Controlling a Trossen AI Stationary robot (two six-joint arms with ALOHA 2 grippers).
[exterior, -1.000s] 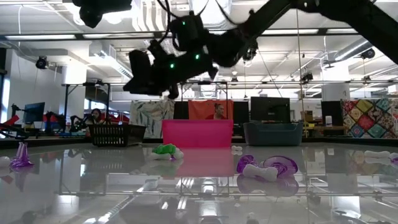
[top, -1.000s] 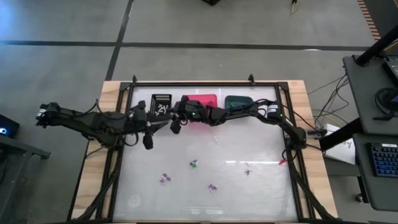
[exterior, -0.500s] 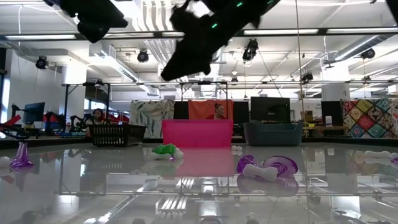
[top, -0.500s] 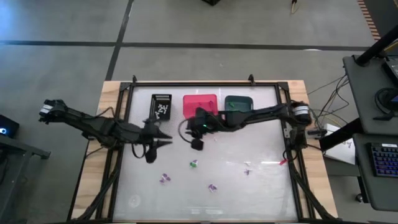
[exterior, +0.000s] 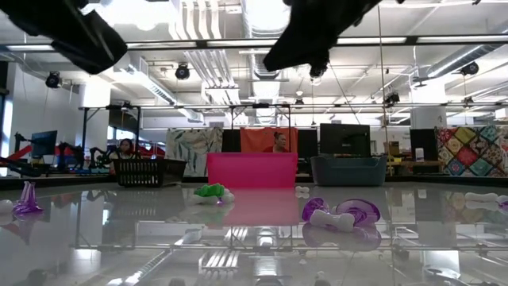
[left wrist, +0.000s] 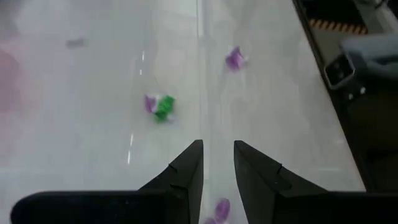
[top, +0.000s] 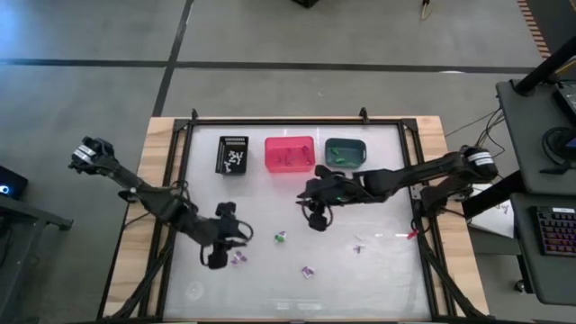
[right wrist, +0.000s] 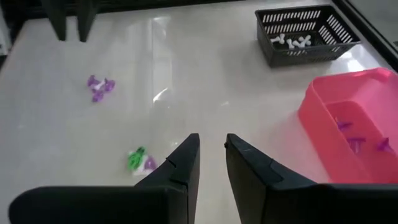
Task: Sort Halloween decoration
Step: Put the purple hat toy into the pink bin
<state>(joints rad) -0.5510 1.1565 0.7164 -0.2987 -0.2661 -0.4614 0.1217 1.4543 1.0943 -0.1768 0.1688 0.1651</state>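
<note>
Looking down, three bins line the desk's [top: 387,270] far edge: black [top: 233,154], pink [top: 289,154], teal [top: 345,151]. Four trinkets lie nearer: one [top: 238,257] just beside the left claw [top: 216,259], a green one [top: 281,238] near the right claw [top: 316,221]. Wrist views show both claws empty, narrowly parted.

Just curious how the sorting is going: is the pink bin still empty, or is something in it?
Not empty. The right wrist view shows a few purple trinkets lying inside the pink bin.
</note>
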